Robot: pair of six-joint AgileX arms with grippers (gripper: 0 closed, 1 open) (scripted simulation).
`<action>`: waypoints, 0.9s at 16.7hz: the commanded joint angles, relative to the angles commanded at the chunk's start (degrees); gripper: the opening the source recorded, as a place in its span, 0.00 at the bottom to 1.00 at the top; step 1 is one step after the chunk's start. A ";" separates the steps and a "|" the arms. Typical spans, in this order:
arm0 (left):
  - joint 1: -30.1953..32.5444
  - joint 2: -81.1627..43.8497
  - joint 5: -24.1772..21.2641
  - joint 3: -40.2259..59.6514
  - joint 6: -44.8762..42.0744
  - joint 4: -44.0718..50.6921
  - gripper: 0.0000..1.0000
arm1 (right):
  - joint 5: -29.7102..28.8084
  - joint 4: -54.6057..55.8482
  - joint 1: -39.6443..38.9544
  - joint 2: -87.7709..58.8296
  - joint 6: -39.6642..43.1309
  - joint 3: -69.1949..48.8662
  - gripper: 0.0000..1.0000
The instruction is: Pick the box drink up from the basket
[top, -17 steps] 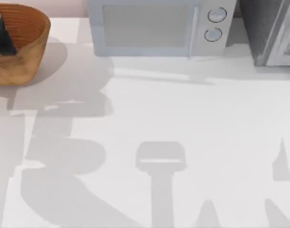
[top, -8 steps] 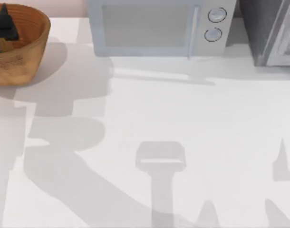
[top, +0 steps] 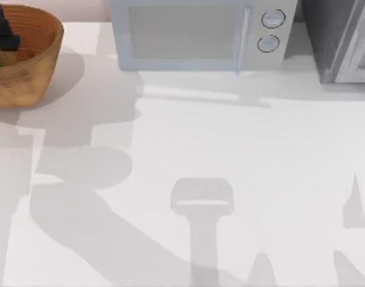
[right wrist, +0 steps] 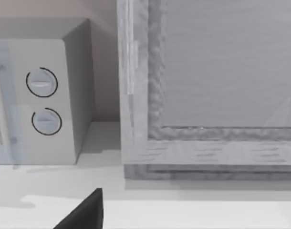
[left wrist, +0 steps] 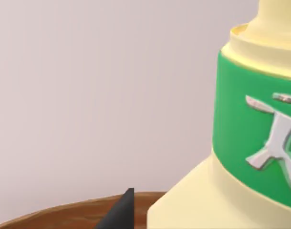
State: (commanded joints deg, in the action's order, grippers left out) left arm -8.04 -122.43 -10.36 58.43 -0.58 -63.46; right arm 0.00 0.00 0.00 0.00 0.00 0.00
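Left gripper (top: 2,33) inside basket (top: 36,66), finger spread not discernible; keep box drink (left wrist: 241,143) centred, then raise straight clear of rim

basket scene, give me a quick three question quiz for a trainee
1. True or false: the basket sits at the top view's far left, beside the microwave.
2. Which gripper is at the basket? A) left B) right
3. In the left wrist view, what colour is the band on the box drink?

Key: 1. True. 2. A, the left gripper is over the basket. 3. Green.
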 joint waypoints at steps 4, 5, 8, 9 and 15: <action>0.00 0.00 0.00 0.00 0.00 0.00 0.32 | 0.00 0.00 0.00 0.00 0.00 0.00 1.00; 0.00 0.00 0.00 0.00 0.00 0.00 0.25 | 0.00 0.00 0.00 0.00 0.00 0.00 1.00; 0.00 0.00 0.00 0.00 0.00 0.00 0.02 | 0.00 0.00 0.00 0.00 0.00 0.00 1.00; 0.00 0.00 0.00 0.00 0.00 0.00 0.00 | 0.00 0.00 0.00 0.00 0.00 0.00 1.00; 0.00 0.00 0.00 0.00 0.00 0.00 0.00 | 0.00 0.00 0.00 0.00 0.00 0.00 1.00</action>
State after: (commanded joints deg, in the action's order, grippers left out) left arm -8.04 -122.43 -10.36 58.43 -0.58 -63.46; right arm 0.00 0.00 0.00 0.00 0.00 0.00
